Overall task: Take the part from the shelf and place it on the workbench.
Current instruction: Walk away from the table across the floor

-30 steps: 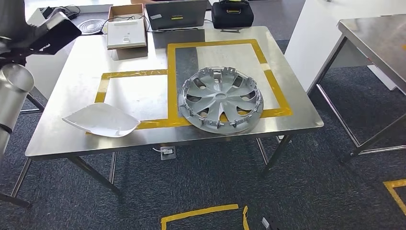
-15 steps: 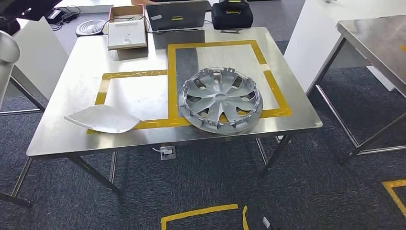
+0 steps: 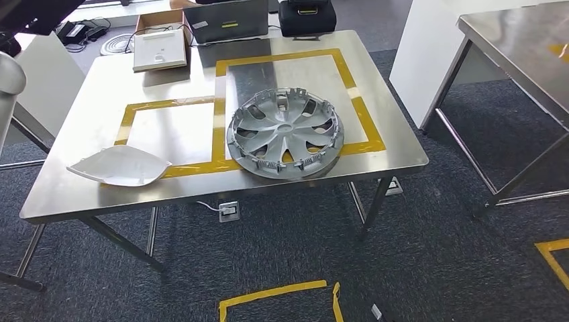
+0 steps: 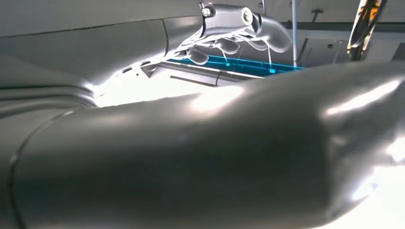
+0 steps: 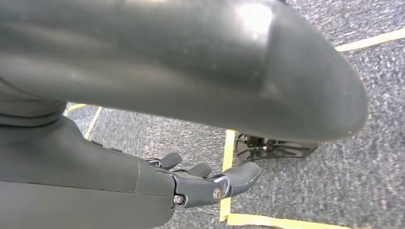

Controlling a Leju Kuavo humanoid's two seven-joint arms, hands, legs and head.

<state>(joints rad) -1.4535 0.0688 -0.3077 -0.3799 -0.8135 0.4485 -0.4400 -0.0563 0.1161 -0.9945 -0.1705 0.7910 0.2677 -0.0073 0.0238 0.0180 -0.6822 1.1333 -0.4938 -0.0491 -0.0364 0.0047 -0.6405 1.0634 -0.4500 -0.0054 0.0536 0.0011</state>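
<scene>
hubcap (image 3: 286, 135): i see it flat in the taped bay, workbench (image 3: 100, 87) 5 o'clock.
right hand (image 5: 210, 183): hanging, fingers loosely curled, grasping nothing.
left hand (image 4: 239, 29): raised; grasp i cannot tell.

A brushed steel surface (image 3: 100, 100) with a dull sheen, marked with glossy yellow tape (image 3: 218, 121), carries a silver plastic hubcap (image 3: 286, 132) of satin finish and a smooth matt white plastic shell (image 3: 119, 166). Below lies rough dark blue-grey carpet (image 3: 429, 255). A brown cardboard box (image 3: 159, 16) sits at the far edge. The right hand (image 5: 200, 183) looks dark, smooth and semi-gloss.
</scene>
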